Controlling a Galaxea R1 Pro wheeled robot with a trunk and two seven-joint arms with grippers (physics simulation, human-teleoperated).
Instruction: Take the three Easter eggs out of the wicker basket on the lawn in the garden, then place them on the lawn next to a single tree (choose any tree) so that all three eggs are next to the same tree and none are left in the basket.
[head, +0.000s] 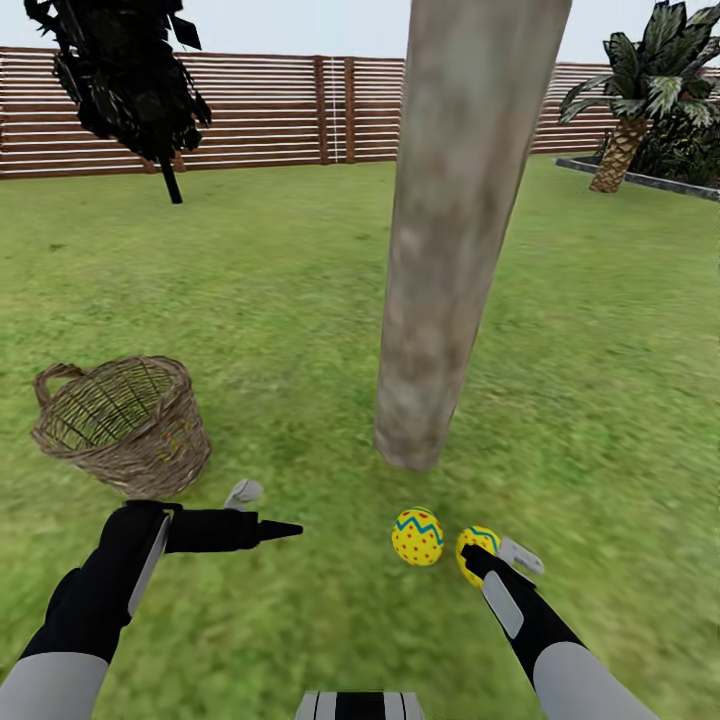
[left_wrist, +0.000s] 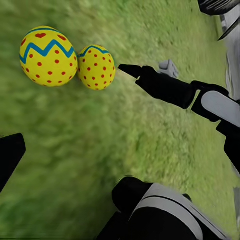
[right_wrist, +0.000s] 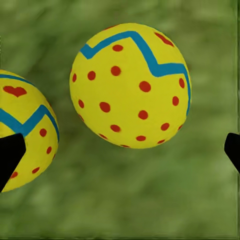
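Two yellow Easter eggs with red dots and blue zigzags lie on the lawn (head: 250, 300) just in front of the tree (head: 455, 250) trunk's base. One egg (head: 417, 537) lies free; the other egg (head: 474, 540) (right_wrist: 131, 85) sits between the spread fingers of my right gripper (head: 500, 558) (right_wrist: 120, 150), which is open and not touching it. My left gripper (head: 268, 510) hangs open over the grass, to the right of the wicker basket (head: 125, 420). Both eggs (left_wrist: 47, 56) (left_wrist: 97, 67) also appear in the left wrist view with the right gripper (left_wrist: 145, 65) beside them. The third egg is hidden.
A black conifer (head: 125, 80) stands at the back left before a slatted wooden fence (head: 270, 110). A palm (head: 640, 100) and a stone-edged bed (head: 640, 180) are at the back right. Open grass lies all around the trunk.
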